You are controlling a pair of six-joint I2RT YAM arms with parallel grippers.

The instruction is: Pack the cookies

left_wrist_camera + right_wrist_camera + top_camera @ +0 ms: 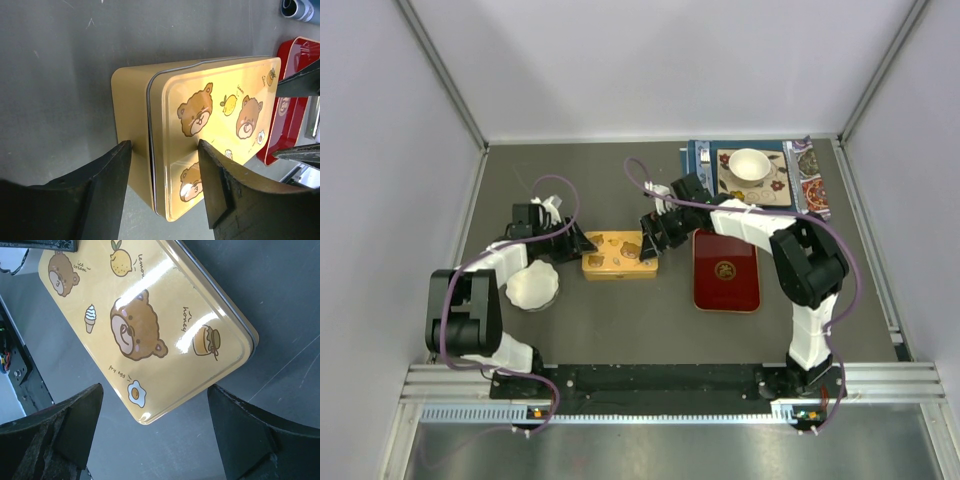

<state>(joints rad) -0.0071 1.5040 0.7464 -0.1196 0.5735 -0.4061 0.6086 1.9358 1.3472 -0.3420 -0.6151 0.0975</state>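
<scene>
1. The yellow bear tin [620, 256] is laid flat mid-table with its lid on. An arm is parked at each short end.
2. The left gripper [165, 150] is seen with its fingers partly spread. They are lined up over the tin's near corner, one by the side wall and one over the lid. Whether the tin is actually pinched or just hovered over can't be told from these views.
3. The right gripper [155, 395] is spread wide. The tin's far corner is framed between the fingers, with bare table visible on both sides, so nothing is touched there.
4. The cookies can't be made out in any view, so their spot can't be given.
5. A red tray [702, 290] is placed just right of the tin, under the right arm.
6. A white fluted paper cup [532, 288] is sat beside the left arm. Another white cup [750, 165] is parked on a patterned mat [775, 190] at the back right.
</scene>
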